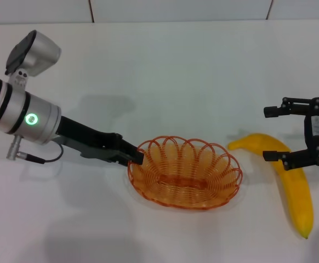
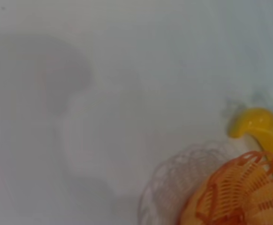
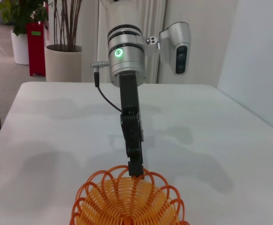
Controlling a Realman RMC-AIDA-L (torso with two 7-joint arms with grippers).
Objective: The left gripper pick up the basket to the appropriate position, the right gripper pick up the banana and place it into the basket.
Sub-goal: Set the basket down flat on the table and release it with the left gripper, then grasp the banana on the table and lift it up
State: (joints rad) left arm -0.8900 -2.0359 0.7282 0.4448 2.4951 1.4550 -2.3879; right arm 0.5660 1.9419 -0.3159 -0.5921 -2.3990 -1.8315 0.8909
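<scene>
The orange wire basket [image 1: 184, 174] sits on the white table at centre front. My left gripper [image 1: 137, 158] is part open at the basket's left rim; the right wrist view shows its fingers [image 3: 135, 168] meeting the rim of the basket [image 3: 127, 201]. The yellow banana [image 1: 292, 183] lies on the table to the right of the basket, stem end towards it. My right gripper [image 1: 270, 134] is open and empty, just above the banana's stem half, one finger on each side of it. The left wrist view shows the basket [image 2: 237, 197] and the banana's end [image 2: 261, 124].
The white table [image 1: 165, 71] stretches behind the basket up to a white wall. A cable [image 1: 44, 159] hangs under the left wrist. The right wrist view shows potted plants [image 3: 61, 42] beyond the table's far edge.
</scene>
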